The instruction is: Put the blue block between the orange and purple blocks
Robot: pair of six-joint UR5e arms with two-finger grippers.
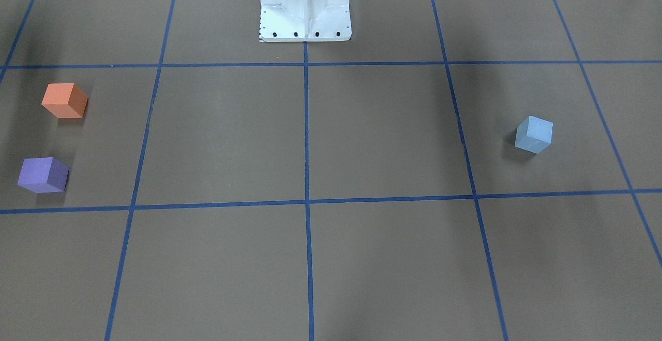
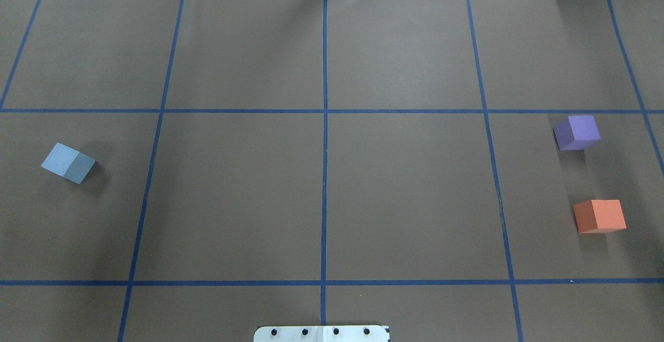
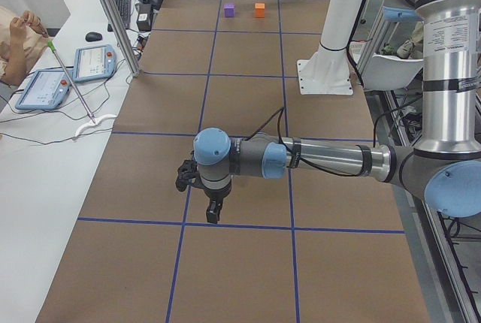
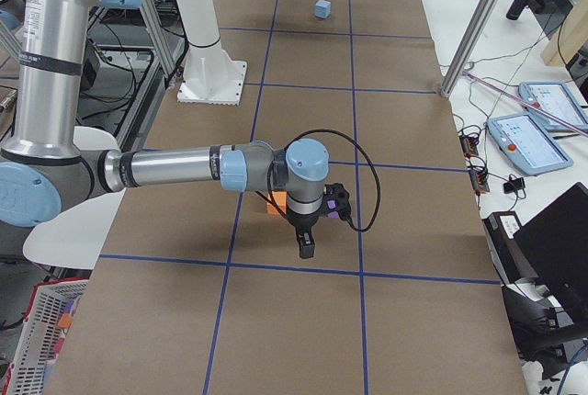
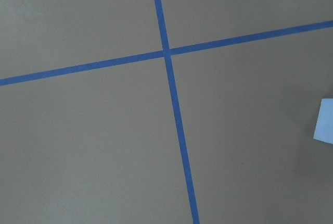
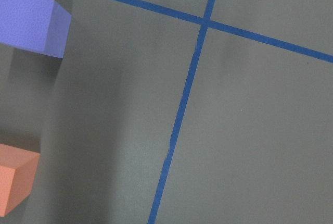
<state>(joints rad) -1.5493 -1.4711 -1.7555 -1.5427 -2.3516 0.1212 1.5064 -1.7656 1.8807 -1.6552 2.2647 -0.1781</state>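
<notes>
The light blue block lies on the brown table on my left side, also in the overhead view; its edge shows in the left wrist view. The orange block and the purple block lie apart on my right side, with a gap between them; both show in the right wrist view, orange and purple. My left gripper hangs above the table near the blue block. My right gripper hangs near the orange and purple blocks. I cannot tell whether either is open or shut.
Blue tape lines divide the table into squares. The robot's white base stands at the middle of the near edge. Tablets and cables lie on a white bench beside the table, where a person sits.
</notes>
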